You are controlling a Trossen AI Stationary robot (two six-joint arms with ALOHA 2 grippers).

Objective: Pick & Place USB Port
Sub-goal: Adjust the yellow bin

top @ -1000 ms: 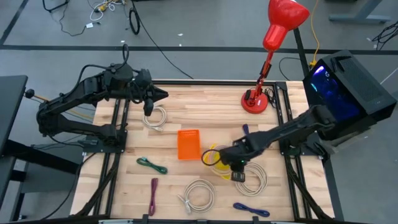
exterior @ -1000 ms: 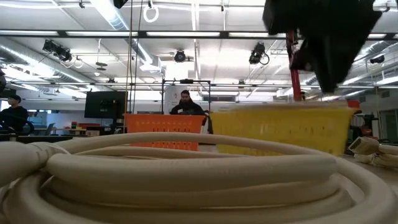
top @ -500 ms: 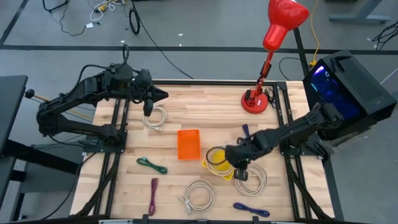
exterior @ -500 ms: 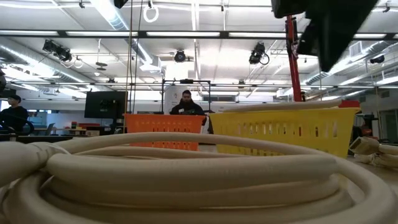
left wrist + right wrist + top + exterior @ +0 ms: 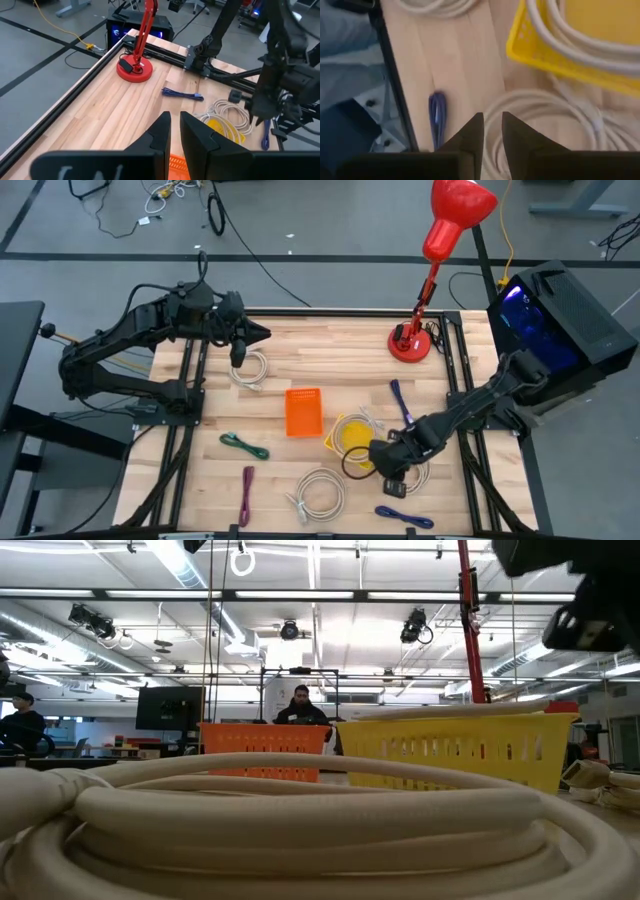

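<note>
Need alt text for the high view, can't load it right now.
Right gripper hovers over a white cable coil beside the yellow basket, which holds a white cable. Left gripper waits at the table's far left, above another white coil; an orange basket sits mid-table.

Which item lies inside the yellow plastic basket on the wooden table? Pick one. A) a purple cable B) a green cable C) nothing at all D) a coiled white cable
D: in the high view a coiled white cable loops inside the yellow plastic basket, and the right wrist view shows white cable crossing over the basket's rim; the purple and green cables lie on the wooden table outside it.
</note>
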